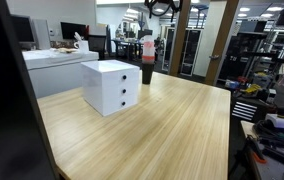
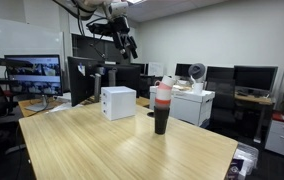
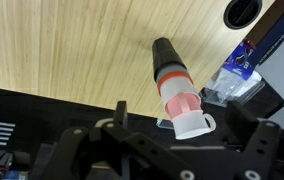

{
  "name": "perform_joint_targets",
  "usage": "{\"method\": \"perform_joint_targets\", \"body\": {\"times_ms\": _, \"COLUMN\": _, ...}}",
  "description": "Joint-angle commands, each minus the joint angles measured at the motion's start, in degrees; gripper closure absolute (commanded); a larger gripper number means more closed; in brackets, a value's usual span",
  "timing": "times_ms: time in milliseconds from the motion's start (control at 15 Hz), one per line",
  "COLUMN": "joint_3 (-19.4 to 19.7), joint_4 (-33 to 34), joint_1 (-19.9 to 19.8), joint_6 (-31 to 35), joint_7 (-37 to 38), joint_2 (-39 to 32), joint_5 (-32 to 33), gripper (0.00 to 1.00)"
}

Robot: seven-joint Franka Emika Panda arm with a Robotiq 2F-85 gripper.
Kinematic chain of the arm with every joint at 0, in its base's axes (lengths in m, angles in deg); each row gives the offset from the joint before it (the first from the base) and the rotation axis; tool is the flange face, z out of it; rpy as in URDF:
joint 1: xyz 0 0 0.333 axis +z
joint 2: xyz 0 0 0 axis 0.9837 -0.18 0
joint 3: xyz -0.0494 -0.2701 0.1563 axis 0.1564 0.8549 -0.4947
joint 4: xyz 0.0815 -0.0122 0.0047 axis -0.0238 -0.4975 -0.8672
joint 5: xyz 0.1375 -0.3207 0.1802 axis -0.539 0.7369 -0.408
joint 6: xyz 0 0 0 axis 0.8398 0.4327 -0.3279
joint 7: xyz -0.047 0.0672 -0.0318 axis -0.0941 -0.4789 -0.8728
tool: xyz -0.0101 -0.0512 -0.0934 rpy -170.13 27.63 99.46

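Wooden table (image 2: 102, 150), red-banded stack of cups (image 2: 162, 108): we judge approach just starting, gripper (image 2: 129, 45) released and empty high above the stack, next needing a centred descent.

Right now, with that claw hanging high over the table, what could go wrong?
1. The stack of cups is tall and slim and stands near the edge of the table. A sideways nudge from the open gripper could tip it, perhaps off the table.
2. The gripper hangs well above it. A descent slightly off-centre might strike the stack's top rather than straddle it.
3. The white box sits nearby, so a wide swing could bump it.
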State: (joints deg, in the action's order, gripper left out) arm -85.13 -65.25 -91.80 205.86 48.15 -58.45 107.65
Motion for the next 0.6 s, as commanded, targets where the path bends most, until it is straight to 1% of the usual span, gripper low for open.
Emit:
{"method": "perform_joint_targets", "body": {"times_ms": 0, "joint_3": 3.11, "joint_4": 6.65, "joint_1": 1.55, "joint_6": -2.55, "joint_7": 2.85, "joint_2": -5.2, "joint_5": -2.06, "gripper": 0.0}}
{"method": "perform_joint_targets", "body": {"times_ms": 200, "joint_3": 5.23, "joint_4": 11.06, "joint_1": 1.95, "joint_6": -3.08, "joint_7": 3.32, "joint_2": -9.13, "joint_5": -2.62, "gripper": 0.0}}
{"method": "perform_joint_targets", "body": {"times_ms": 333, "joint_3": 6.66, "joint_4": 14.81, "joint_1": 2.04, "joint_6": -4.42, "joint_7": 2.45, "joint_2": -12.54, "joint_5": -4.47, "gripper": 0.0}}
{"method": "perform_joint_targets", "body": {"times_ms": 533, "joint_3": 8.18, "joint_4": 19.22, "joint_1": 2.19, "joint_6": -5.64, "joint_7": 2.44, "joint_2": -16.79, "joint_5": -5.62, "gripper": 0.0}}
